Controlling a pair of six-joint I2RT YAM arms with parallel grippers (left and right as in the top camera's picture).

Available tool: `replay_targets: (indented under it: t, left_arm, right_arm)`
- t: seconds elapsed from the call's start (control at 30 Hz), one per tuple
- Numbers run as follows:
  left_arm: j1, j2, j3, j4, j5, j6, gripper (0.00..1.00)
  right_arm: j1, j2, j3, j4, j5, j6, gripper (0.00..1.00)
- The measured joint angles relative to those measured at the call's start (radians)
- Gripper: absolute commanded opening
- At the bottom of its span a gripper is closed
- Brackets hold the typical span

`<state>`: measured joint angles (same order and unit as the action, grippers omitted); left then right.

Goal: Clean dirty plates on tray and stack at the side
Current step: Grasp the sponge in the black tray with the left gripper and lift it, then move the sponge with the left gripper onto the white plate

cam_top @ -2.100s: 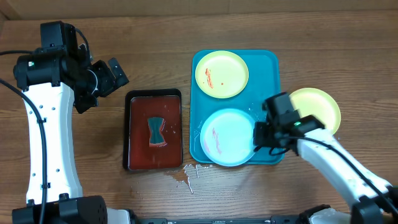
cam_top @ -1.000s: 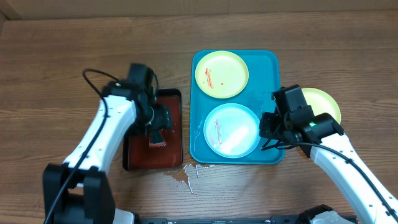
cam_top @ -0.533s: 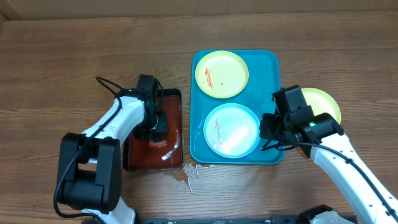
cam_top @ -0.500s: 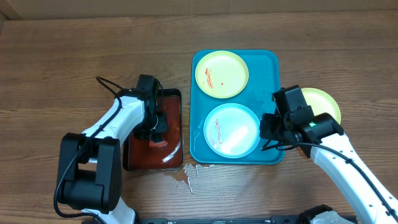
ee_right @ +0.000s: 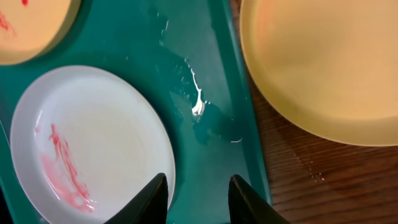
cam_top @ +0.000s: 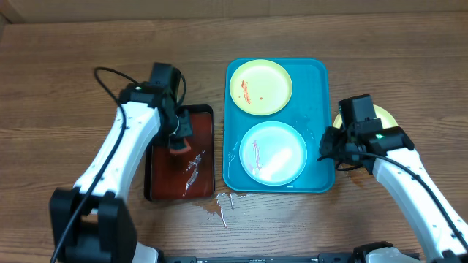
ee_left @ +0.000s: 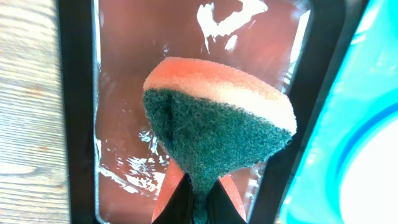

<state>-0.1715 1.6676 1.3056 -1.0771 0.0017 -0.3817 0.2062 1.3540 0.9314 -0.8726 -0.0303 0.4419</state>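
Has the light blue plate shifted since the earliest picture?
Yes. The light blue plate slid slightly up and right in the overhead view. Earlier it overlapped the turquoise tray's lower rim; now it lies wholly inside the rim.

A large turquoise rectangular plastic tray [cam_top: 313,109] with a raised rim is laid flat. Two round shallow plates are set on it, both marked with reddish smears: a yellow-green plate [cam_top: 261,87] at the far end and a light blue-rimmed plate [cam_top: 273,153] nearer. A second yellow-green plate [ee_right: 323,62] is seen lying flat just off the tray's right edge.

Left claw [ee_left: 199,202] has lifted the sponge [ee_left: 211,124]; right claw [ee_right: 199,196] drew back rightward.
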Motion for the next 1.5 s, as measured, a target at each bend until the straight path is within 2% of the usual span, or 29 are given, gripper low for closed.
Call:
replay_targets:
  t: [0.17,0.57,0.77,0.83,0.9,1.0,1.07,1.3,1.5]
  left_arm:
    - [0.000,-0.037,0.012,-0.009,-0.006,0.000,0.04]
    - [0.000,0.066,-0.071,0.045,-0.022,0.009,0.04]
    - [0.000,0.076,-0.027,-0.049,-0.022,0.016,0.04]
    - [0.000,0.076,0.028,-0.091,-0.022,0.016,0.04]
    - [-0.002,0.076,0.116,-0.139,-0.022,0.016,0.04]
    - [-0.016,0.075,0.212,-0.170,-0.016,0.019,0.04]
    - [-0.043,0.072,0.249,-0.161,0.002,0.019,0.04]
    - [-0.233,0.072,0.261,-0.032,0.048,0.004,0.04]
    - [-0.410,0.177,0.268,0.122,0.148,-0.105,0.04]
  right_arm:
    - [0.000,0.082,-0.002,0.039,-0.036,-0.034,0.34]
    - [0.000,0.232,-0.031,0.132,-0.137,-0.117,0.35]
    - [0.005,0.235,-0.045,0.194,-0.145,-0.127,0.35]
    - [0.013,0.248,-0.061,0.233,-0.146,-0.127,0.30]
    - [0.029,0.270,-0.078,0.269,-0.154,-0.126,0.18]
    - [0.061,0.294,-0.100,0.304,-0.166,-0.126,0.08]
    - [0.079,0.295,-0.101,0.323,-0.170,-0.118,0.04]
    - [0.090,0.295,-0.101,0.333,-0.173,-0.079,0.04]
    - [0.090,0.294,-0.101,0.310,-0.161,-0.034,0.04]
